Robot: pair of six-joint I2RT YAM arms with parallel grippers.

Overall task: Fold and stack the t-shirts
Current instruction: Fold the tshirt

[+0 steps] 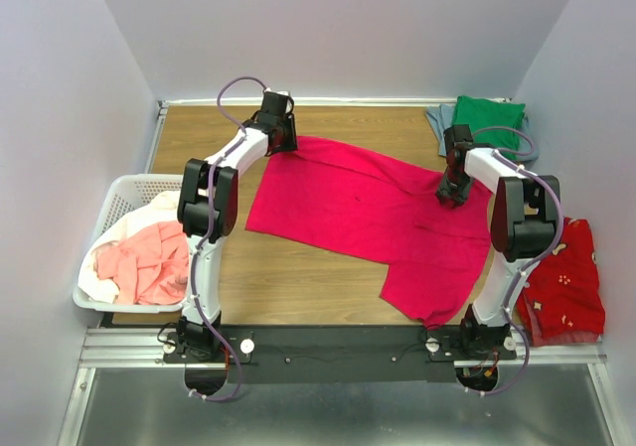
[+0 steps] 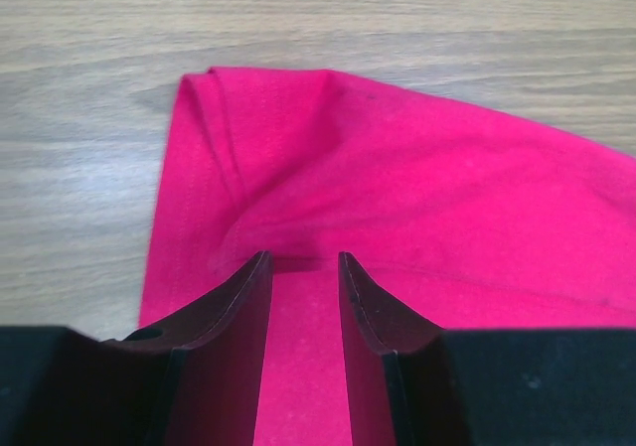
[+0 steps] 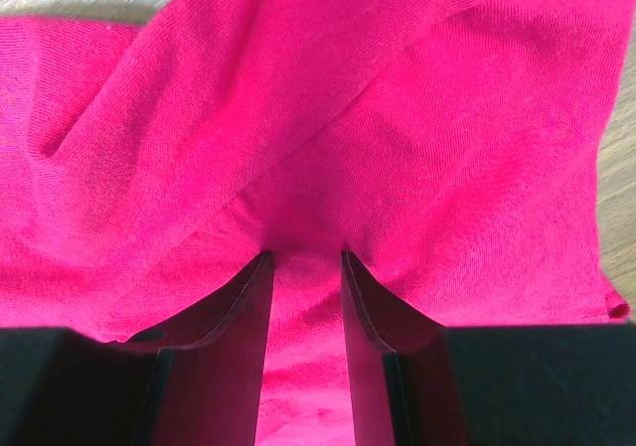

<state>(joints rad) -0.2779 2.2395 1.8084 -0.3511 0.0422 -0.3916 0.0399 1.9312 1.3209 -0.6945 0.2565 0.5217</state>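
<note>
Between the jaws: nothing yet, pink shirt below, left gripper and right gripper both narrow. Fold probably starting; next needs synced grip.

The spread t-shirt lies mid-table, the basket holding crumpled t-shirts left of it, folded t-shirts far right.

We saw a white lattice basket at the left edge of the wooden table. A red spotted cloth lay beyond the right edge, near the front corner. A metal rail ran along the near side, and pale walls stood around.
</note>
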